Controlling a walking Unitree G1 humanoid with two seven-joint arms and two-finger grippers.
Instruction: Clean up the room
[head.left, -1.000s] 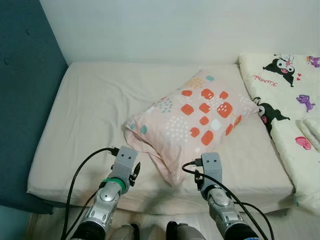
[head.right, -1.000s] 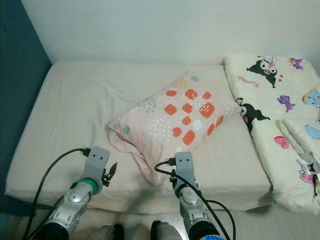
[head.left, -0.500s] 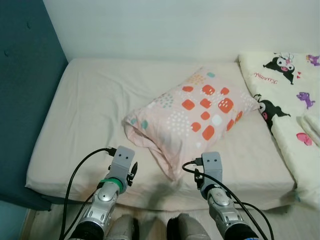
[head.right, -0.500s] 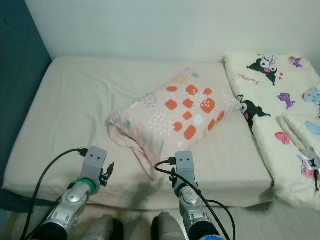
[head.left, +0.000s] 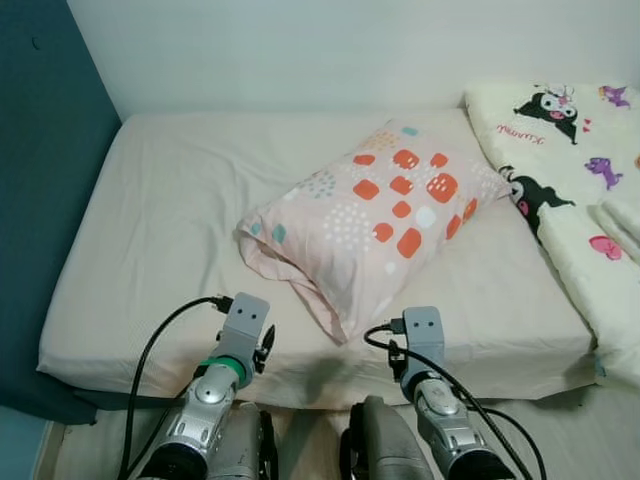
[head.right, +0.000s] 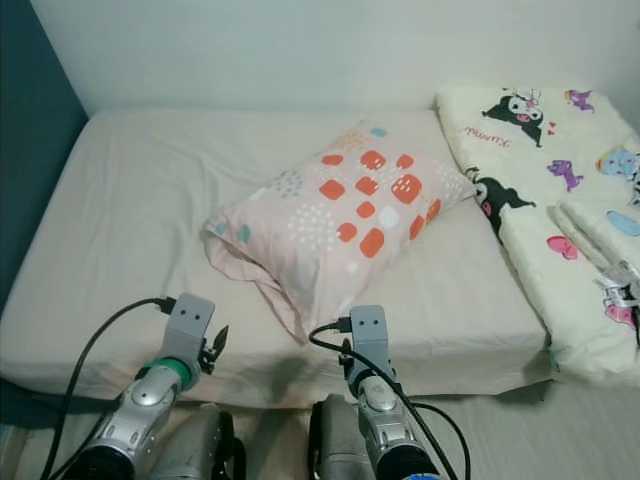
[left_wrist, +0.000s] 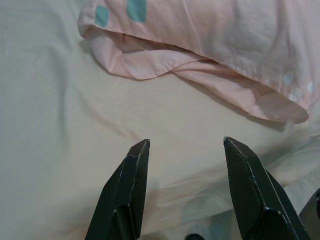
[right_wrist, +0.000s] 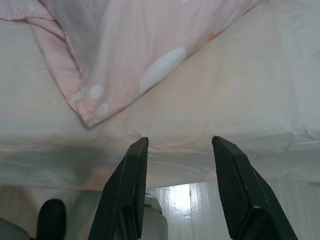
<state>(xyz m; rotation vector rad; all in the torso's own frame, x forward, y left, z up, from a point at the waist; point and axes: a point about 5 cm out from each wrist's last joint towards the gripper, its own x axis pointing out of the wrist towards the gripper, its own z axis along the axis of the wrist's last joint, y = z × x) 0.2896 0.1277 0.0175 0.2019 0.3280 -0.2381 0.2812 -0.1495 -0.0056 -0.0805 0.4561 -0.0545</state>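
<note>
Lying on bed: one pink pillow (head.left: 372, 227), orange, white and teal patches, set diagonally near the mattress middle, its loose open end toward the robot.
Pillow corner: lower flap (right_wrist: 87, 116) rests on the sheet just ahead of the right gripper, not touched.
Bed (head.left: 160, 240): one, cream sheet, wrinkled, front edge beneath both grippers.
Blanket (head.left: 580, 190): one, cream with black and purple cartoon figures, folded along the bed's right side, touching the pillow's far end.
Headboard (head.left: 45, 200): one, dark teal, padded, along the bed's left side.
Wall (head.left: 300, 50): plain white behind the bed.
Left gripper (left_wrist: 185, 145): fingers apart, holding nothing, over bare sheet short of the pillow's near edge.
Right gripper (right_wrist: 179, 142): fingers apart, holding nothing, over the bed's front edge with floor below.
Arms: two, both low in front of the bed, black cable (head.left: 160, 340) looping off the left wrist, another off the right.
Obstructions: open sheet between each gripper and the pillow.
</note>
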